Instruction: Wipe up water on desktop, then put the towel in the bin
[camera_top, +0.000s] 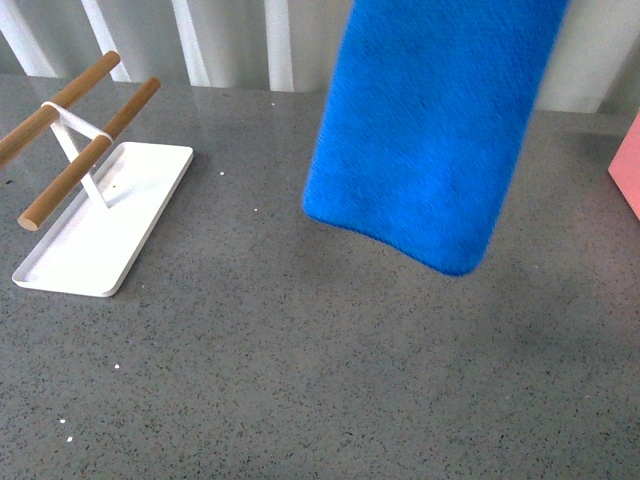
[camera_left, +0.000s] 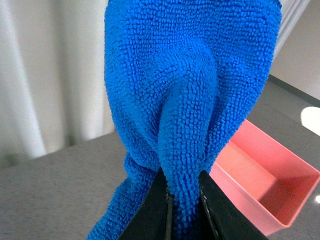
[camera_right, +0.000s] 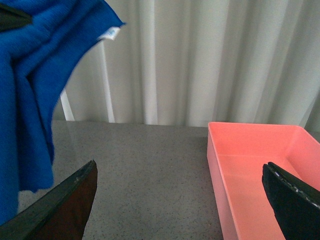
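The blue towel (camera_top: 430, 130) hangs in the air above the dark grey desktop (camera_top: 300, 360), its lower edge well clear of the surface. My left gripper (camera_left: 185, 205) is shut on a fold of the towel (camera_left: 190, 100), with the cloth pinched between its two black fingers. The pink bin (camera_left: 265, 185) stands empty on the desktop just beyond the towel; only its corner (camera_top: 628, 175) shows at the right edge of the front view. My right gripper (camera_right: 180, 200) is open and empty, low over the desktop by the bin (camera_right: 260, 170). The towel (camera_right: 35, 95) hangs to one side of it.
A flat white tray (camera_top: 105, 215) with a white stand holding two wooden rods (camera_top: 85, 150) sits at the back left of the desktop. Pale curtains (camera_right: 200, 60) hang behind the desk. A few tiny white flecks (camera_top: 118, 367) lie on the near left surface.
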